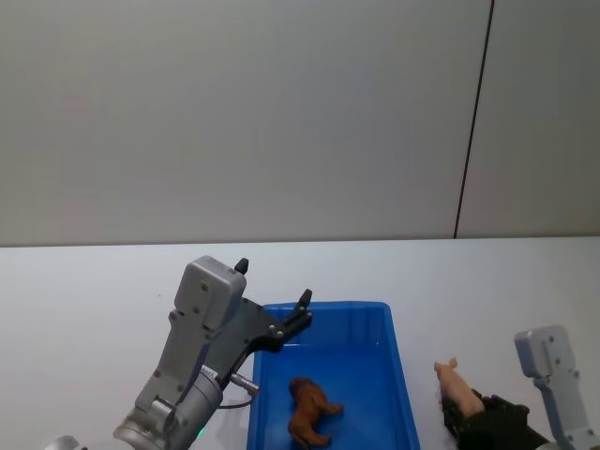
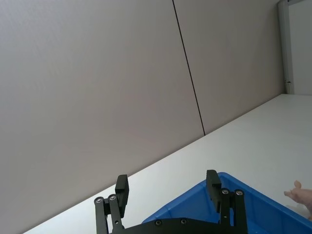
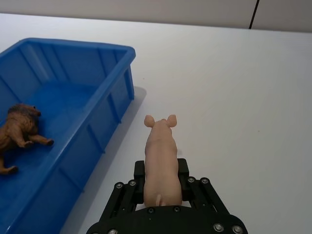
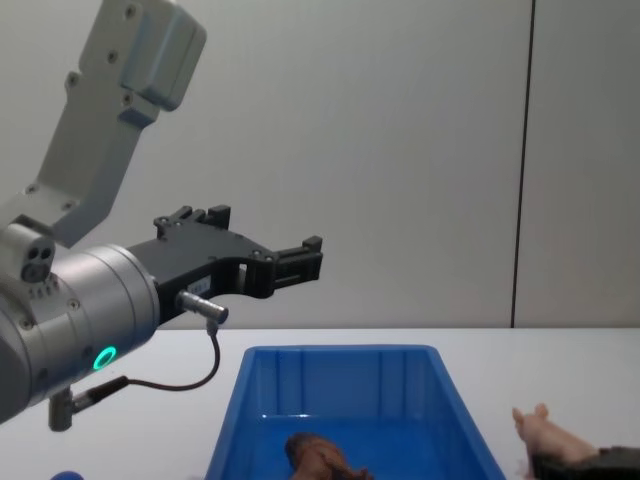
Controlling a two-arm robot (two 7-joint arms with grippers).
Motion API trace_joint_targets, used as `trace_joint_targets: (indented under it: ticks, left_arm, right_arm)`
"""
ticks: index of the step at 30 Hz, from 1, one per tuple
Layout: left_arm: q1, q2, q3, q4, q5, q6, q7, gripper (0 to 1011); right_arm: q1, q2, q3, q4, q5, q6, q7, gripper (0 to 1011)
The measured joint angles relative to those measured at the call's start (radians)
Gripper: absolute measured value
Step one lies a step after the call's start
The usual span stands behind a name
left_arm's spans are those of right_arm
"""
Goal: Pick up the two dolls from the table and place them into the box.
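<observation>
**Left gripper** (image 1: 274, 281) – mine, open and holding nothing. Its two black fingers (image 2: 212, 181) stand well apart. It hangs raised above the far left corner of the box, and the chest view shows it (image 4: 262, 228) well above the rim.

**Right gripper** (image 3: 161, 168) – mine, closed on the pig. It sits low at the right of the box, outside it. One finger presses each flank at the pig's rear half. In the head view it (image 1: 469, 412) lies near the lower right edge.

**Pig** (image 3: 161, 156) – pale pink, held in my right gripper, upright. Its snout and ears point away from my wrist, toward the far side of the desk. It (image 1: 456, 382) is just beside the right wall of the box and not inside it. I cannot tell whether its feet rest on the desk.

**Lion** (image 1: 309, 411) – brown with a darker mane, inside the box on its floor, toward the end nearest me. It (image 3: 19, 131) appears to lie on its side, legs stretched out. No gripper touches it.

**Box** (image 1: 328, 307) – bright blue, rectangular, with ribbed inner walls (image 3: 105, 112). It stands on the desk between my two arms, with its long sides running away from me.

**Desk** (image 1: 94, 281) – plain white, flat, carrying the box.

**Wall** (image 1: 281, 112) – pale grey, behind the desk, with one dark vertical seam at the right.
</observation>
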Motion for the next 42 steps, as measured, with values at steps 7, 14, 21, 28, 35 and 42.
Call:
trace_joint_targets:
  ticks: [7, 14, 21, 28, 35, 42]
  left_arm:
    - [0.0, 0.0, 0.0, 0.0, 0.0, 0.0, 0.0, 1001]
    - [0.0, 0.0, 0.0, 0.0, 0.0, 0.0, 0.0, 1001]
    - [0.0, 0.0, 0.0, 0.0, 0.0, 0.0, 0.0, 1001]
    - [0.0, 0.0, 0.0, 0.0, 0.0, 0.0, 0.0, 1001]
    - [0.0, 0.0, 0.0, 0.0, 0.0, 0.0, 0.0, 1001]
    - [0.0, 0.0, 0.0, 0.0, 0.0, 0.0, 0.0, 1001]
  right_arm:
    - [-0.004, 0.004, 0.002, -0.025, -0.013, -0.032, -0.003, 375]
    - [0.007, 0.005, 0.005, -0.053, -0.028, -0.085, 0.029, 375]
    - [0.042, -0.008, 0.0, -0.055, -0.038, -0.126, 0.093, 375]
    - [0.093, -0.036, -0.014, -0.021, -0.048, -0.155, 0.17, 375]
    - [0.167, -0.083, -0.036, 0.06, -0.066, -0.178, 0.254, 429]
    - [0.219, -0.114, -0.048, 0.128, -0.081, -0.182, 0.282, 632]
